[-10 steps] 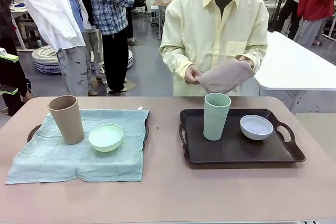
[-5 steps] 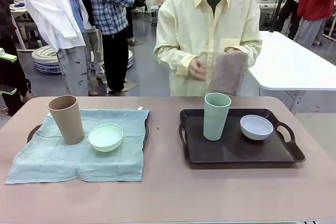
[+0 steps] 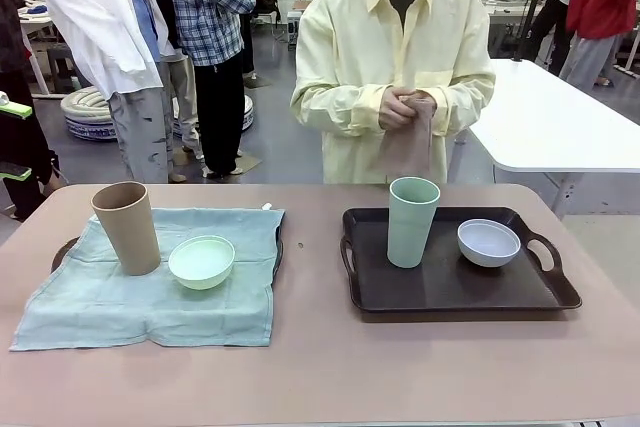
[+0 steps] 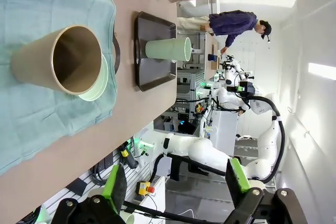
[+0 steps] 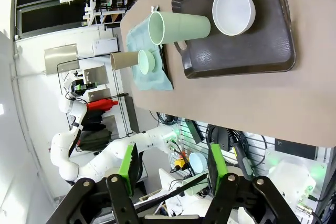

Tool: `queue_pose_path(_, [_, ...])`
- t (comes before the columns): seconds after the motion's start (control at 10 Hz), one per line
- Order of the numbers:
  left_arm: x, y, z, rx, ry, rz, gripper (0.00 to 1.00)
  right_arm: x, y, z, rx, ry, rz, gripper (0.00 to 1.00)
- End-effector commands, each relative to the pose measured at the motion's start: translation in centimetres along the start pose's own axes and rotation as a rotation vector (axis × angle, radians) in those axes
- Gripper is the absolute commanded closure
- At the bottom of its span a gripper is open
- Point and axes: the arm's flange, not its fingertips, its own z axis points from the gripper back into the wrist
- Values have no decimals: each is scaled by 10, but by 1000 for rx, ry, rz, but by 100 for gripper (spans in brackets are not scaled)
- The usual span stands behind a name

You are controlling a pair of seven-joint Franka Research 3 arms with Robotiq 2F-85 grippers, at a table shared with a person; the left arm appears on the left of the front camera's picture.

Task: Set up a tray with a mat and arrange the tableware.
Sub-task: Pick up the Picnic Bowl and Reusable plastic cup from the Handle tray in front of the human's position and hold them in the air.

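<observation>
Front view, table [image 3: 320, 377] shared with a person at the far side.

- Robot's left half: teal mat [image 3: 120, 297] spread flat over the left tray [image 3: 64, 245]. Only the tray's dark rim peeks out at the mat's two sides. Small white tag [image 3: 266, 207] at the mat's far right corner, print too small to read.
- On the mat: tan cup [image 3: 126, 227] upright at the far left. Mint green bowl [image 3: 201, 261] just beside it to the right, mouth up. Cup and bowl stand close, contact cannot be told.
- Robot's right half: right tray [image 3: 450, 292], dark brown, bare surface, two loop handles. Mint green cup [image 3: 412, 222] upright on its far left part. Pale bowl [image 3: 488, 242] near it to the right, apart from the cup, mouth up.
- No brand marks or lettering legible on cups, bowls or trays.
- Person's hands [image 3: 400, 107] are clasped together at chest height, gripping the top of a taupe cloth [image 3: 410, 152] that hangs down folded, above the table's far edge and behind the mint green cup.

Left wrist view: left gripper [image 4: 176, 182] released, green-padded fingers spread wide with nothing between them, well off the table's near edge.

Right wrist view: right gripper [image 5: 172, 163] also released, pads apart, nothing held, off the table's near edge with the right tray ahead of it.
</observation>
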Motion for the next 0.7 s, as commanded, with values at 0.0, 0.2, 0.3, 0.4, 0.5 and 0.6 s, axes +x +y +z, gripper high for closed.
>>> queue_pose_path(0.0, [-2, -1, 2, -11, 3, 4, 0, -2, 0, 0, 14, -1, 21, 30])
queue_pose_path(0.2, [-2, -1, 2, -11, 3, 4, 0, -2, 0, 0, 14, -1, 21, 30])
queue_pose_path(0.3, [0, 0, 0, 0, 0, 0, 0, 0, 0, 0, 0, 0, 0, 30])
queue_pose_path(0.4, [13, -17, -13, 76, -10, -88, 0, 5, 12, -3, -81, 44, 12, 30])
queue_pose_path(0.5, [19, -40, -30, 152, 6, -179, 0, 10, 29, -9, -155, 70, 20, 30])
queue_pose_path(0.6, [18, -69, -46, 221, 9, -272, 0, 14, 47, -14, -207, 81, 30, 30])
